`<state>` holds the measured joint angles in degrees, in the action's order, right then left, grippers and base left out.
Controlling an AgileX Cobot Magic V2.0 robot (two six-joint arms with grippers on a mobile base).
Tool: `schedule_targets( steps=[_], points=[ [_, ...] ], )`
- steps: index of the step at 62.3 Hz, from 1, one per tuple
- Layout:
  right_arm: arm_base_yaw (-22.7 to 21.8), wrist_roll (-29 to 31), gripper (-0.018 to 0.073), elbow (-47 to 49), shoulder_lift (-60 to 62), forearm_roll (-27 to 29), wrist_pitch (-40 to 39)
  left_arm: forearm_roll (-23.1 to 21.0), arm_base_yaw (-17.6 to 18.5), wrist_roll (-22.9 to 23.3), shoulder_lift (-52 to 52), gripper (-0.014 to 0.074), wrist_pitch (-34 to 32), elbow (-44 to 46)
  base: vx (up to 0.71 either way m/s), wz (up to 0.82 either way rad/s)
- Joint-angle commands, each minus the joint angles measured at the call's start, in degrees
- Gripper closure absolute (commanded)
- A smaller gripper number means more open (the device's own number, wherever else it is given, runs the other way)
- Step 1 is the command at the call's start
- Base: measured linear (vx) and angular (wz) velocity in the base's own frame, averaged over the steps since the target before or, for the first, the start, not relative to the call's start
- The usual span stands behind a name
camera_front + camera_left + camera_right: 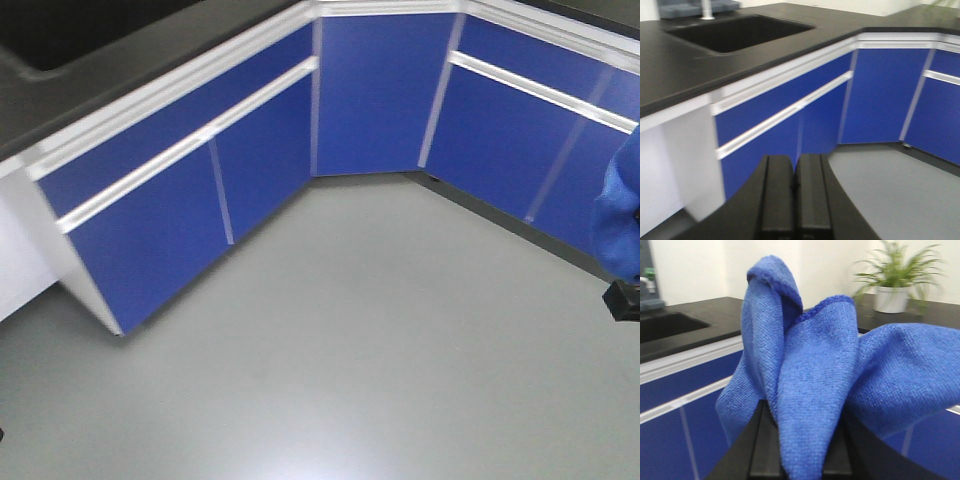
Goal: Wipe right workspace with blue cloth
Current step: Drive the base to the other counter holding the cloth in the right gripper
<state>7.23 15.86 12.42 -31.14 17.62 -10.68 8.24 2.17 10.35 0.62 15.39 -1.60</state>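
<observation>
At the right edge of the front view, one blue cloth [614,210] hangs in the air in front of the blue cabinet fronts [370,90], well above the grey floor [330,340] and touching no surface. Only part of it is in frame there.

The right wrist view shows it closely. It is bunched and gripped at its lower part between the two dark fingers [761,450] of the right gripper [800,460], which is closed down onto the fabric. From there its long axis runs roughly upright. One folded peak points up and slightly left, a second fold stands beside it, and a broad lobe spreads off to the right.

Behind the cloth is the right workspace [942,315], a black countertop carrying one potted plant [895,285] in a white pot. The cloth is not in contact with this counter.

There are two grippers. The left gripper [795,185] has its two black fingers pressed together with nothing between them, held out over the floor before the cabinets.

One sink basin [737,31] is sunk into the other black countertop [685,75] on the left, with one white pipe [706,9] standing behind it. Both wrist views are somewhat blurred.
</observation>
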Motion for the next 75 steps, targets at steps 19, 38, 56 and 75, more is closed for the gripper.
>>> schedule_targets(
  steps=[19, 38, 56, 75],
  points=[
    [-0.3, 0.4, 0.0559, 1.7, -0.3, -0.4, -5.0, 0.1, 0.3, 0.5, 0.8, 0.0602, -4.9, -1.7, -0.17, -0.76],
    [-0.3, 0.4, 0.0559, 1.7, -0.3, -0.4, -5.0, 0.1, 0.3, 0.5, 0.8, 0.0602, -4.9, -1.7, -0.16, -0.68],
    [-0.3, 0.4, 0.0559, 1.7, -0.3, -0.4, -5.0, 0.1, 0.3, 0.5, 0.8, 0.0602, -4.9, -1.7, -0.12, -0.47],
    [-0.3, 0.4, 0.0559, 1.7, -0.3, -0.4, -5.0, 0.1, 0.3, 0.5, 0.8, 0.0602, -4.9, -1.7, -0.05, -0.31]
  ],
)
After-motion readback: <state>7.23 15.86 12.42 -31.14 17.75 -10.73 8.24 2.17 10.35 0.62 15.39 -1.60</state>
